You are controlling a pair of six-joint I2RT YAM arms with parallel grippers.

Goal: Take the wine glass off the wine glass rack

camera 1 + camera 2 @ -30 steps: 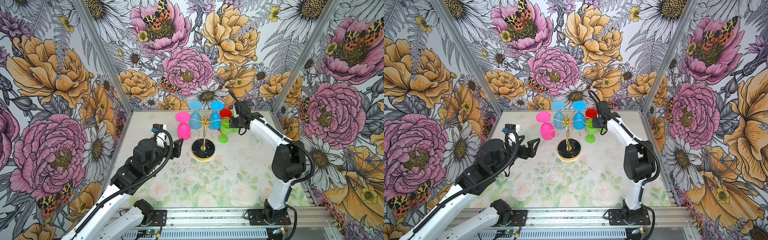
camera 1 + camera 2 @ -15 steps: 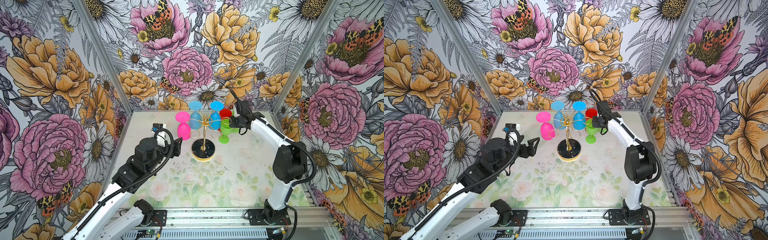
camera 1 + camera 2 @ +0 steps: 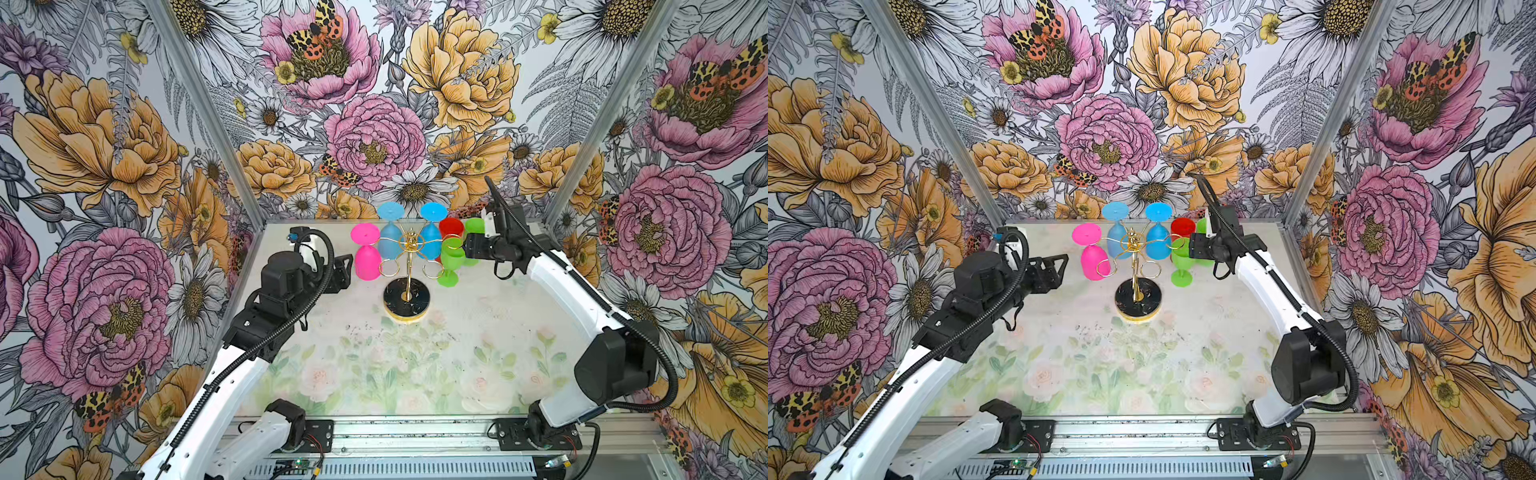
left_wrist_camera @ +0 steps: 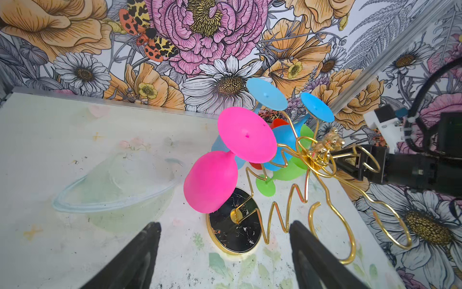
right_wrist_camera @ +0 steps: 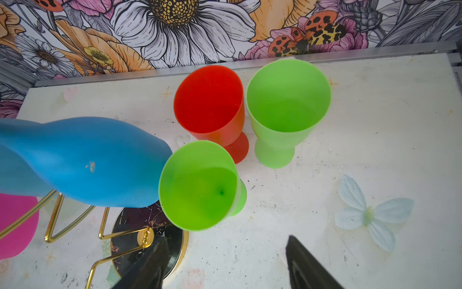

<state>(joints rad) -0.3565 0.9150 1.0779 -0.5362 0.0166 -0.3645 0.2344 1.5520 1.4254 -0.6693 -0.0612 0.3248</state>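
In both top views I see the wine glass rack (image 3: 405,309) (image 3: 1138,301) standing on the table toward the back wall. A pink wine glass (image 3: 367,262) (image 3: 1094,262) hangs upside down on its 9 o'clock arm. Two blue wine glasses (image 3: 388,246) hang at about 11 and 1 o'clock. At the rack's 3 o'clock a green wine glass (image 3: 451,258) (image 3: 1181,259) stands upright on the table, off the rack. A red wine glass (image 3: 451,227) and a second green wine glass (image 3: 473,226) stand behind it. My right gripper (image 3: 467,251) (image 3: 1192,249) sits at that green glass's 3 o'clock. My left gripper (image 3: 347,270) (image 3: 1061,266) hovers at the pink glass's 9 o'clock, just short of it. From the left wrist, the left gripper (image 4: 225,226) has its fingers spread wide with nothing between them. The pink glass (image 4: 211,186) hangs just ahead, and the rack's round base shows beyond the fingertips. From the right wrist, the right gripper (image 5: 227,240) is likewise spread and empty. The green glass (image 5: 197,185) stands just beyond its fingertips, mouth up, with its foot beside the rack's base.
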